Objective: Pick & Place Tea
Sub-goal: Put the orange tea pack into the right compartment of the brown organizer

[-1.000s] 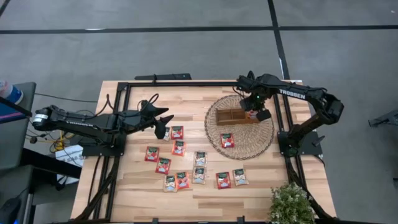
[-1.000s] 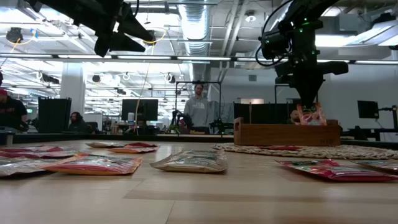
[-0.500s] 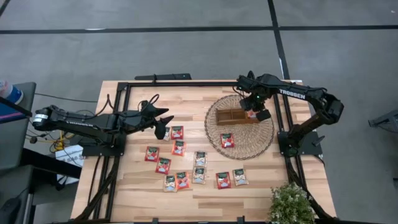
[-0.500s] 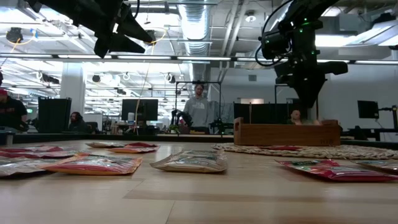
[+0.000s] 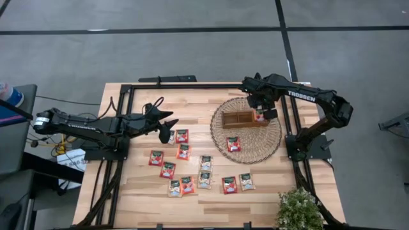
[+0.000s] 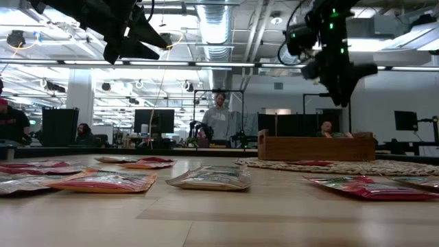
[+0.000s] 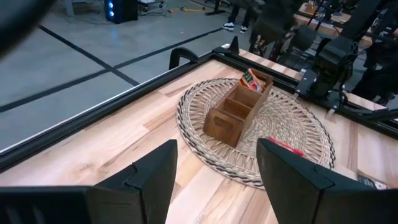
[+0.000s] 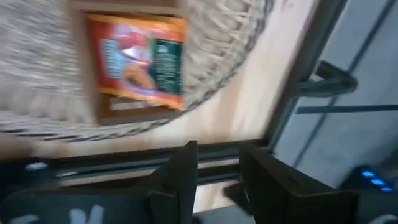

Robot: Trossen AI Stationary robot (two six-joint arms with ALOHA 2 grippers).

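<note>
Several small square tea sachets [image 5: 185,169], red and pale, lie flat on the wooden table. One red sachet [image 5: 233,144] lies on the round wicker mat [image 5: 268,140]. Another sachet [image 8: 140,62] leans in the right-end compartment of the wooden tray [image 5: 239,119], which stands on the mat. My right gripper [image 8: 217,168] hangs open above that end of the tray [image 6: 317,146], pointing steeply down, with nothing between its fingers. My left gripper [image 5: 167,121] waits open in the air over the table's left half, facing the mat.
A black metal frame [image 5: 192,85] runs along the table's edges. A potted plant [image 5: 299,209] stands at the near right corner. People stand and sit in the room beyond the table's far edge [image 6: 219,116].
My right gripper has let go of a sachet, which has dropped into the tray's right-end compartment. The gripper has then risen above the tray and rolled about its own axis. The left arm has kept still.
</note>
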